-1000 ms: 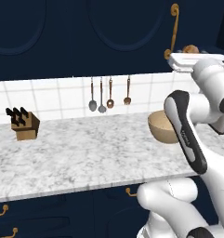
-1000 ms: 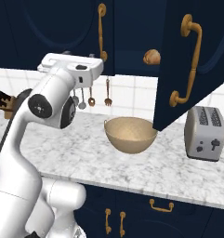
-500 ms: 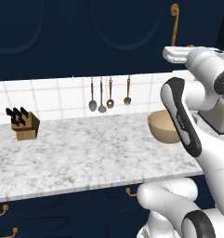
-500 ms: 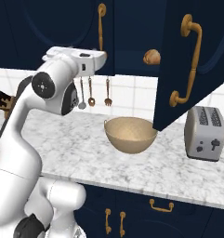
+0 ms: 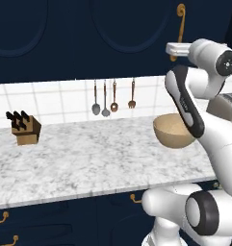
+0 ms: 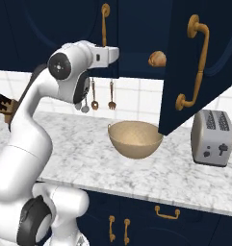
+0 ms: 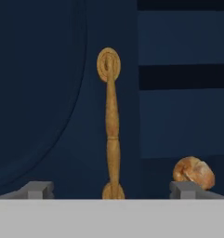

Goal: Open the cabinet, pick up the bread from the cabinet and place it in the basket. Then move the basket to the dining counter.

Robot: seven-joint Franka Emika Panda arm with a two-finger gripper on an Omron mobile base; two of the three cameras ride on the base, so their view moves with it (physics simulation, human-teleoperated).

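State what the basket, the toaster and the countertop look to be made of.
Basket: probably wood, tan and smooth-sided with a matte finish and a lighter inside. Toaster: apparently brushed metal, silver-grey with soft highlights. Countertop: marble or a look-alike, white-grey with irregular veining and a slight polish.

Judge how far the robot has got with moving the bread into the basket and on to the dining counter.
Done: the right cabinet door hangs open. In hand: the gripper, jaws open and empty, faces the handle of the closed left cabinet door. Left: grasp the bread, drop it in the basket, and carry the basket over.
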